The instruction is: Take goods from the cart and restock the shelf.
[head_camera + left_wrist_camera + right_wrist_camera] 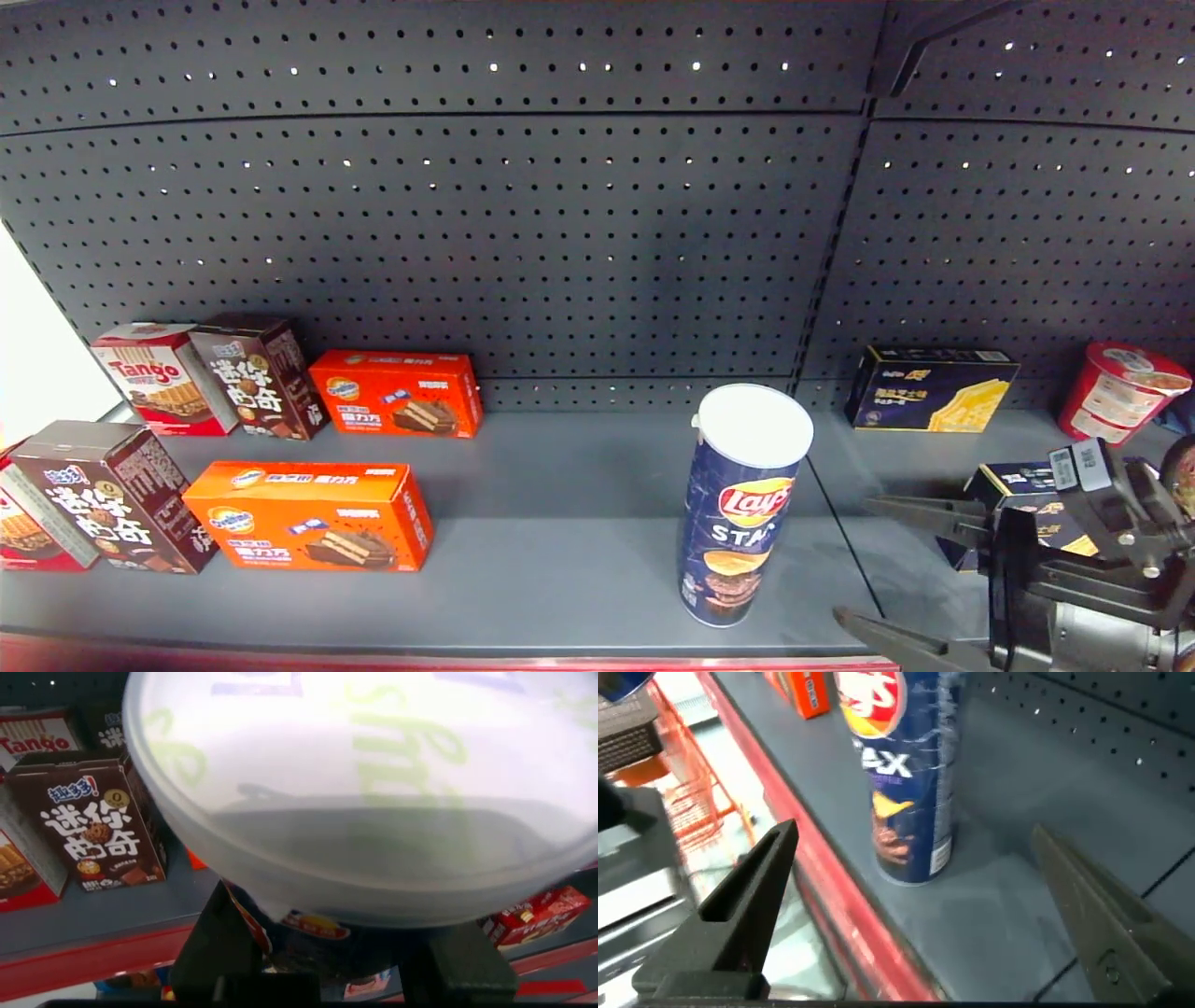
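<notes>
a shop aisle: a grey metal shelf [560, 532] with a perforated back panel [467, 233], packaged snack boxes [308, 515] faced outward at lower left, a can of crisps [744, 504] at centre, a red edge strip [373, 661] along the shelf front, an orange wire cart [691, 812].

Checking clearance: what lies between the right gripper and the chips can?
Only bare shelf between right gripper and chips can, in right wrist and head views.

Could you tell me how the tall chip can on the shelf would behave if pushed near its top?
The chip can stands tall on a narrow base, so a high push would probably tip it. Lying down, it would likely roll on the shelf. Its glossy wall might slip in the right end effector.
</notes>
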{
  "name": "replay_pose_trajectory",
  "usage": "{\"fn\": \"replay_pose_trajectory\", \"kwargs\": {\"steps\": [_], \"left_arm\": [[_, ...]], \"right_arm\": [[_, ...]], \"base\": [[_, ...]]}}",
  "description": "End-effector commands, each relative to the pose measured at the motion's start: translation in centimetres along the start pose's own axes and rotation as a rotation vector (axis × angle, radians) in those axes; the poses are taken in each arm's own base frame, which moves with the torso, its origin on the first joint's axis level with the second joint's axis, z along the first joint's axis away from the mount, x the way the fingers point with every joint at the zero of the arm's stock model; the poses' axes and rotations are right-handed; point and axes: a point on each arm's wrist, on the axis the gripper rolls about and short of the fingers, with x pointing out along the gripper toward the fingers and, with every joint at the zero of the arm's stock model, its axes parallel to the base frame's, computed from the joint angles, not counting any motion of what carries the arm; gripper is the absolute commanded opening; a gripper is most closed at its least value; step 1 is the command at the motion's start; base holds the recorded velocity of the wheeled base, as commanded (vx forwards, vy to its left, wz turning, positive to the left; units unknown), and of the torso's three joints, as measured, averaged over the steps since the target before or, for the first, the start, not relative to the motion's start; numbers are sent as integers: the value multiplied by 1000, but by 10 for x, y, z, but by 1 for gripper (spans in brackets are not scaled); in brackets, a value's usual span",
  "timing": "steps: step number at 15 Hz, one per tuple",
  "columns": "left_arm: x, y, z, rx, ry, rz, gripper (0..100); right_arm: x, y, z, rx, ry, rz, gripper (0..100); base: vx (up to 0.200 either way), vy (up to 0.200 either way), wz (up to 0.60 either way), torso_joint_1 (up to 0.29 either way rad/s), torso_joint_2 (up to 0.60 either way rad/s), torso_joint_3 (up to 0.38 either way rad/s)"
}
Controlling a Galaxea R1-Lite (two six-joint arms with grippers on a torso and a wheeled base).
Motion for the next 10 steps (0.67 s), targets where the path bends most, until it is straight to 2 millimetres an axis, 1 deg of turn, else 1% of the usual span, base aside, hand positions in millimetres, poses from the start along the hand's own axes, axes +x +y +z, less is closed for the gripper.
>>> {"fn": "replay_pose_trajectory", "kwargs": {"steps": [1, 2, 4, 5, 6, 9, 10], "left_arm": [[0, 0, 1, 0, 2, -2, 0], [0, 0, 2, 0, -3, -4, 0], [-2, 0, 7, 3, -21, -3, 0], [-2, -1, 10, 4, -29, -6, 0], [-3, -1, 15, 6, -38, -11, 0], [1, -1, 35, 11, -48, -73, 0], [6, -1, 43, 14, -42, -80, 0]], "right_arm": [[-29, 10, 44, -55, -104, -18, 100], [-48, 18, 58, -40, -77, -35, 100], [-70, 28, 68, -29, -58, -113, 100], [-77, 31, 68, -29, -60, -141, 100], [-89, 36, 68, -37, -90, -190, 100], [-112, 47, 53, -47, -137, -300, 100], [-119, 50, 47, -40, -126, -326, 100]], "base": [[0, 0, 0, 0, 0, 0], [0, 0, 0, 0, 0, 0], [0, 0, 0, 0, 0, 0], [0, 0, 0, 0, 0, 0], [0, 0, 0, 0, 0, 0], [0, 0, 0, 0, 0, 0], [0, 0, 0, 0, 0, 0]]}}
